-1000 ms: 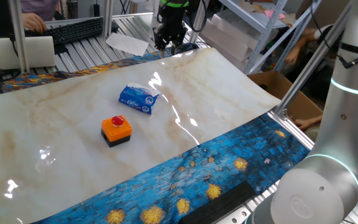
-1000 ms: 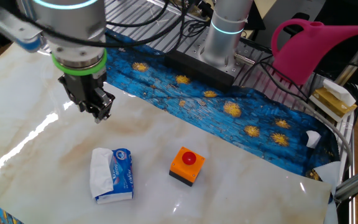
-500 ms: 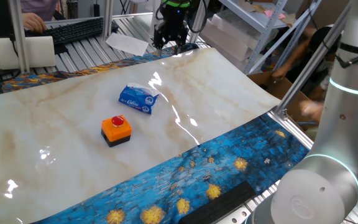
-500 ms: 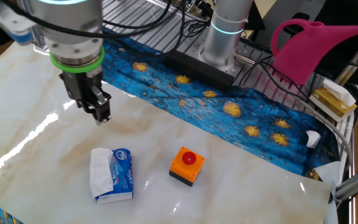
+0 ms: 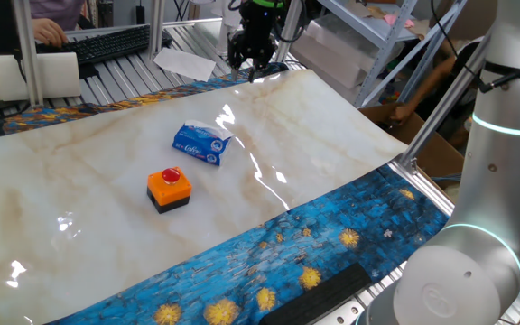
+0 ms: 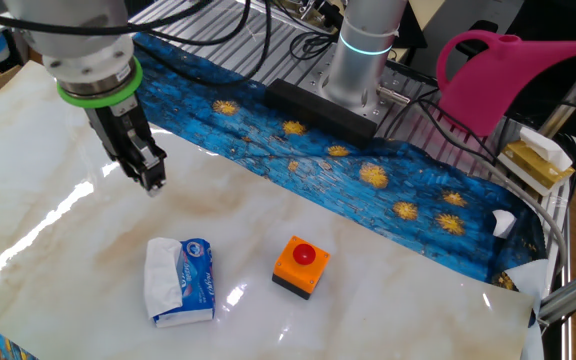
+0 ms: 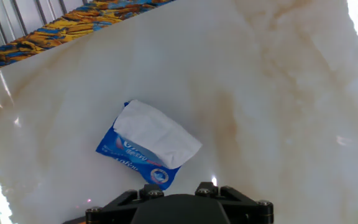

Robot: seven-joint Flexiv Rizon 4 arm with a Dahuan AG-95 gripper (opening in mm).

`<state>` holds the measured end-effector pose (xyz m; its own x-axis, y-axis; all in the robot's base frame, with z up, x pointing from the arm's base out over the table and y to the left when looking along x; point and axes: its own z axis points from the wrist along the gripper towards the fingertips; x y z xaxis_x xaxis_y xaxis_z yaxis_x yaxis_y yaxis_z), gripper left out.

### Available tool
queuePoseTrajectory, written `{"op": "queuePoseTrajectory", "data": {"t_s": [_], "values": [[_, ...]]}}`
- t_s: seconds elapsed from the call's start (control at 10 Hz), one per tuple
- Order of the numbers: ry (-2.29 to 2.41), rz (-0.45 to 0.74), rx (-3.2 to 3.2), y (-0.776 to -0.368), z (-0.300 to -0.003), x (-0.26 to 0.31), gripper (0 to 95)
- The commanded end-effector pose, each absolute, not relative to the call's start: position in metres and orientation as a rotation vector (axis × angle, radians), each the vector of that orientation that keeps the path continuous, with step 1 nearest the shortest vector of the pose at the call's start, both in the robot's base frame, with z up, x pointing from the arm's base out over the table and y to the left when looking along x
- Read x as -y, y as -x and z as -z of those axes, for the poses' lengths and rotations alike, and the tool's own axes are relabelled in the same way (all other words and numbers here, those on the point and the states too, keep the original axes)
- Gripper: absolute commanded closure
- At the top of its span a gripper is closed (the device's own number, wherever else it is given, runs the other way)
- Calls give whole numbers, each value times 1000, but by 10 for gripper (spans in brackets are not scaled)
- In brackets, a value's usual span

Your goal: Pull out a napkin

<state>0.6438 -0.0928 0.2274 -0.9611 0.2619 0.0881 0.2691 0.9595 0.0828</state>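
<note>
A blue packet (image 5: 199, 144) with white lettering lies on the marble-patterned table top. The white napkin (image 5: 215, 132) sticks out of its top, crumpled. They also show in the other fixed view, packet (image 6: 198, 282) and napkin (image 6: 162, 280), and in the hand view, packet (image 7: 137, 160) and napkin (image 7: 157, 134). My gripper (image 6: 152, 178) hangs in the air well away from the packet, near the far edge of the table (image 5: 249, 69). Its fingers stand close together and hold nothing. In the hand view only the gripper's black body shows, not the fingertips.
An orange box with a red button (image 5: 168, 188) stands next to the packet, seen also in the other fixed view (image 6: 300, 266). A stiff white paper sheet (image 5: 186, 63) lies beyond the table. A blue patterned cloth (image 6: 368, 170) borders the table. A pink watering can (image 6: 508, 75) stands off to the side.
My gripper has turned a little in place. The packet, napkin and button box have not moved.
</note>
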Motion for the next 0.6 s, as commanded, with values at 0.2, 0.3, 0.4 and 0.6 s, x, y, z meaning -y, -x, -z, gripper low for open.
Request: {"op": "queuePoseTrajectory", "data": {"t_s": [0.2, 0.3, 0.4, 0.6], "values": [[287, 25, 3072, -644, -227, 93, 950], [277, 16, 3075, -644, -227, 93, 950], [267, 5, 3078, -644, -227, 93, 950], [251, 7, 3078, -644, -227, 93, 950]]}}
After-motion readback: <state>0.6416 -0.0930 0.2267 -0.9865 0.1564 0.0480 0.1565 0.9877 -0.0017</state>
